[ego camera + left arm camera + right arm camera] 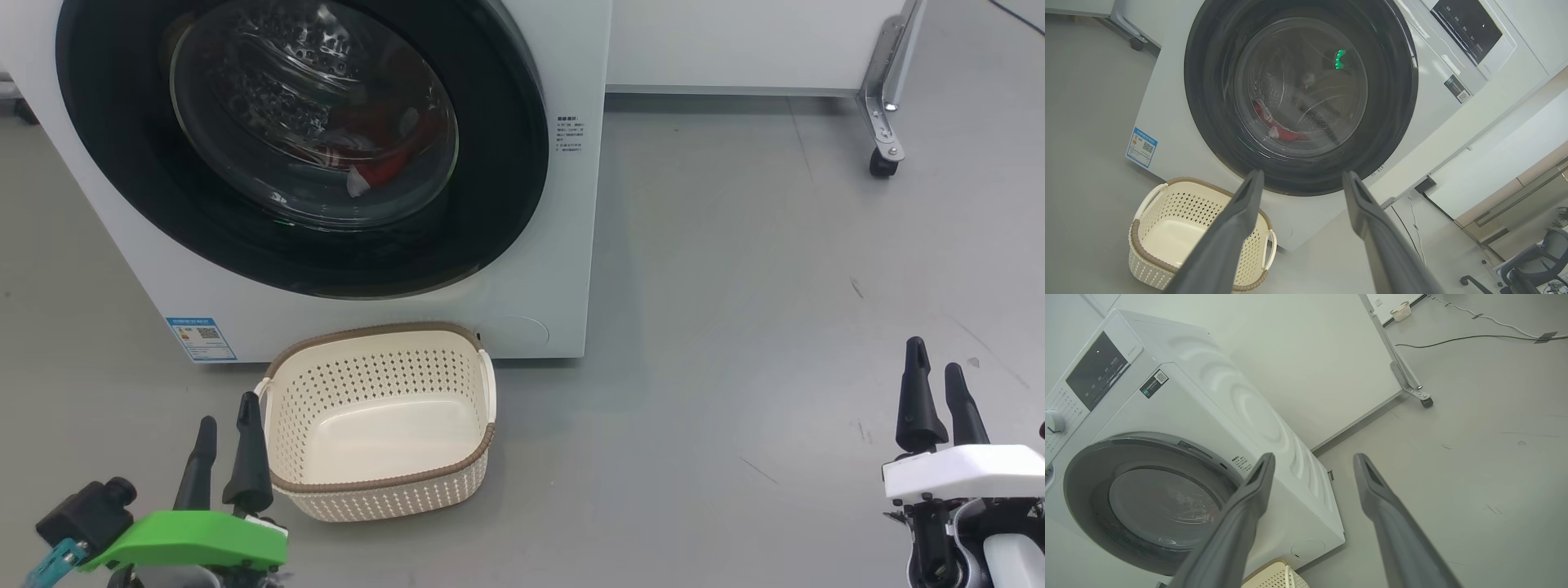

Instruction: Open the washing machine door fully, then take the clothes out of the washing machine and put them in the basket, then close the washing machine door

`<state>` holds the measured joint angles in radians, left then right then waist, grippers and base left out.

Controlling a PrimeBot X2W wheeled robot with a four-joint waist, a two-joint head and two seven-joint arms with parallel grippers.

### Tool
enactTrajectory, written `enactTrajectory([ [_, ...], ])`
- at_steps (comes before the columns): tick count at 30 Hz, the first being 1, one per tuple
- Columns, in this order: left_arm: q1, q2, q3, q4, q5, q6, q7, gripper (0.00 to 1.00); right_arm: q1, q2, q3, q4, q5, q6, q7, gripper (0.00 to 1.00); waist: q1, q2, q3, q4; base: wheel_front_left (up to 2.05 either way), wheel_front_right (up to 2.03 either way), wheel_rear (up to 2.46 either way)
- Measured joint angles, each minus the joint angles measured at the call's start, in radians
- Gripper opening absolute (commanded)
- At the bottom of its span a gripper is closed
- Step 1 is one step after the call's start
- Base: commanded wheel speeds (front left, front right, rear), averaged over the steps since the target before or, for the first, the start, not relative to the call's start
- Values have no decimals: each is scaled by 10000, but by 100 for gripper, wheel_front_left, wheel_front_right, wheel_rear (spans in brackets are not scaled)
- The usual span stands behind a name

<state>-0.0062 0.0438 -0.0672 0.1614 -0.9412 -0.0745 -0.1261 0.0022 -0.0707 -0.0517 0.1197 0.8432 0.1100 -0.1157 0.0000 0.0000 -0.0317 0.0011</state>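
Observation:
The white washing machine (563, 245) stands ahead with its black-rimmed round door (506, 180) shut flat against the front. Through the door's glass, red clothes (392, 159) with a bit of white lie in the steel drum; they also show as red clothes (1286, 132) in the left wrist view. The cream basket (490, 384) sits empty on the floor just before the machine. My left gripper (224, 425) is open at the lower left, beside the basket's left side. Far to the lower right, my right gripper (936, 369) is open over bare floor.
Grey floor (735, 327) spreads to the right of the machine. A white panel on a metal caster leg (882, 122) stands at the back right. In the left wrist view an office chair (1535, 265) and a cable (1412, 228) lie beyond the machine's side.

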Motion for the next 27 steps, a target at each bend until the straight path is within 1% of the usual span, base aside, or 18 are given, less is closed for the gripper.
enactTrajectory([
  [5,5,0,-261,-109,1139,247,-178,100,13,-10,184,-98,-884,-157,-180,100,0,0,-2,-13,0,0,0],
  [7,8,0,-370,-136,1501,357,-228,100,17,-19,280,-142,-1296,-159,-238,100,0,0,-4,-19,0,0,0],
  [11,18,0,-646,-138,2345,570,-339,100,44,-217,558,-151,-2295,-167,-359,100,0,0,-13,-31,0,0,0],
  [17,47,2,-1058,-48,3804,920,-531,100,89,-345,830,-132,-3544,-337,-516,100,0,0,-48,-54,0,0,0],
  [23,163,4,-1528,263,4972,1164,-709,100,120,-349,1032,-33,-4474,-439,-765,100,0,0,-103,-80,0,0,0],
  [25,164,2,-1643,265,5248,1235,-738,100,144,-405,1164,48,-4951,-510,-821,100,0,0,-124,-87,0,0,0],
  [27,164,4,-1726,274,5580,1321,-838,100,197,-487,1275,130,-5381,-512,-915,100,0,0,-145,-94,0,0,0],
])
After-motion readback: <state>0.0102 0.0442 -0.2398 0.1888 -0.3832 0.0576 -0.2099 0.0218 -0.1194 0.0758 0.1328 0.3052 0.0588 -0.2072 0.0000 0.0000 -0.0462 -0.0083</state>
